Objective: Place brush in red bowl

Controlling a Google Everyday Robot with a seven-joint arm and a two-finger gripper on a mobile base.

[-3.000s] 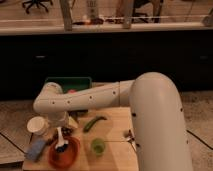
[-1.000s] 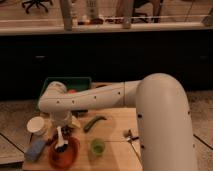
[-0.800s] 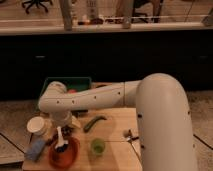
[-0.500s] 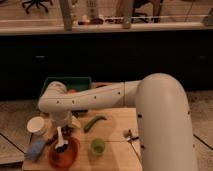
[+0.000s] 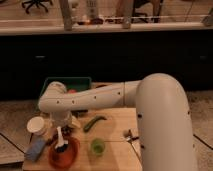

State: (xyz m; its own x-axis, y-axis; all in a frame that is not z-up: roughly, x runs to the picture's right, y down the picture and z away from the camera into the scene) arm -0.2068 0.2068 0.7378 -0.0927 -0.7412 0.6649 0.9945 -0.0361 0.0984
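Observation:
The red bowl sits at the front left of the wooden table. The brush stands nearly upright over it, with its white handle pointing up and its dark head down inside the bowl. My gripper hangs from the white arm directly above the bowl, at the top of the brush handle. I cannot tell whether it touches the handle.
A pale blue block lies left of the bowl and a white cup behind it. A small green cup stands right of the bowl. A long green vegetable lies mid-table, a green bin at the back, and a small object at the right.
Over the last second nothing visibly moves. Compared with three seconds ago, the arm's wrist end has shifted slightly to the right; the brush stays over the bowl.

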